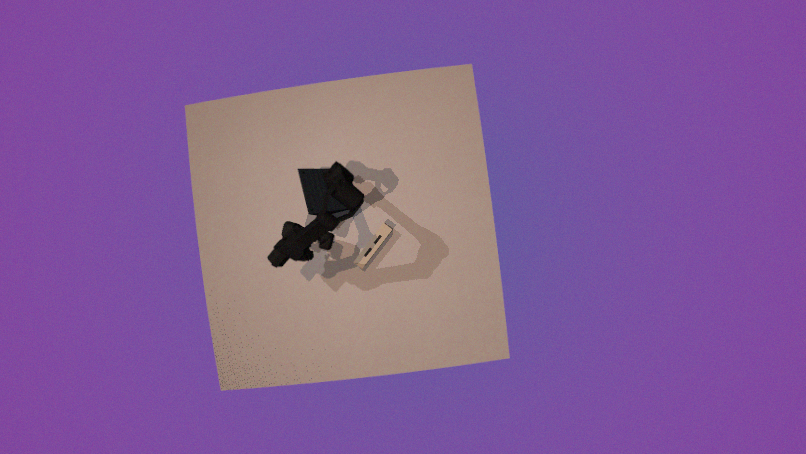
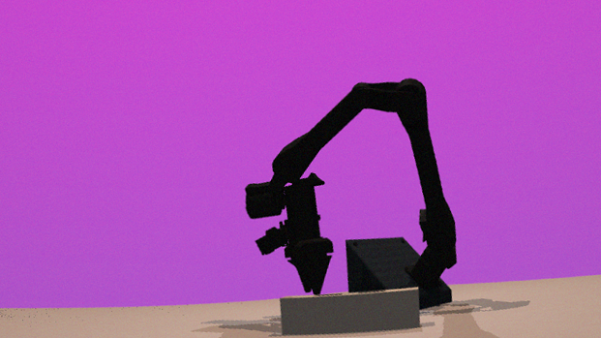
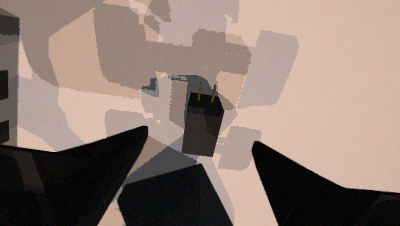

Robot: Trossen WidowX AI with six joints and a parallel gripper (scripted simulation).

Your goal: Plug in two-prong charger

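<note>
My landmark is the power strip, a long, pale beige rectangular box (image 1: 375, 246) (image 2: 350, 312) (image 3: 10, 95) with dark slots in its top. The flat tan counter (image 1: 423, 112) (image 2: 568, 336) (image 3: 325, 75) spreads out on all sides of it. My black jointed arm (image 1: 304, 235) (image 2: 426, 162) arches up behind the strip in the exterior view, its upper bend well above it. The blue-black angular block (image 1: 313, 188) (image 2: 376, 258) (image 3: 175, 197) at my base sits behind the strip in that same view. My black two-fingered hand (image 1: 315, 248) (image 2: 312, 292) (image 3: 201, 138) points downward on the block's side of the strip; its fingers are spread wide and I have nothing gripped. From the wrist, the strip shows only at the left edge, outside the space framed by my fingers. The small black boxy charger (image 3: 202, 127) is on the counter, apart from the strip and unplugged; the wrist view shows it in the gap between my fingertips, though I cannot tell how far below them. Smallest are its two thin, brassy prongs (image 3: 214, 93), pointing away from the block, not into the strip.
</note>
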